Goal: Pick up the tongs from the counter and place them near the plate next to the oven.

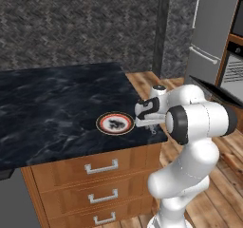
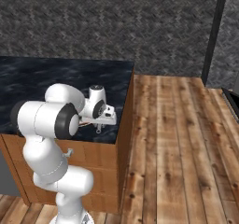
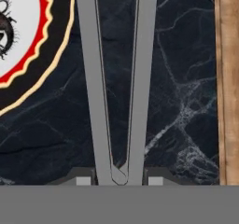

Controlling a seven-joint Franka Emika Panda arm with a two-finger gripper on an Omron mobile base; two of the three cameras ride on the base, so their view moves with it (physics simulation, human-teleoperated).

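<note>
Right beside the plate [image 3: 18, 41] the gripper [image 3: 119, 180] has the tongs [image 3: 119, 78] clamped low over the counter [image 1: 47, 103] — just letting go left, I'd guess.

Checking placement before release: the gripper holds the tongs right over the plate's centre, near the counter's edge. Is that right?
Not quite. The hand view shows the tongs beside the plate, over bare counter between the plate and the counter's edge, not over its centre. The rest holds: the gripper is shut on the tongs, close to the edge.
</note>
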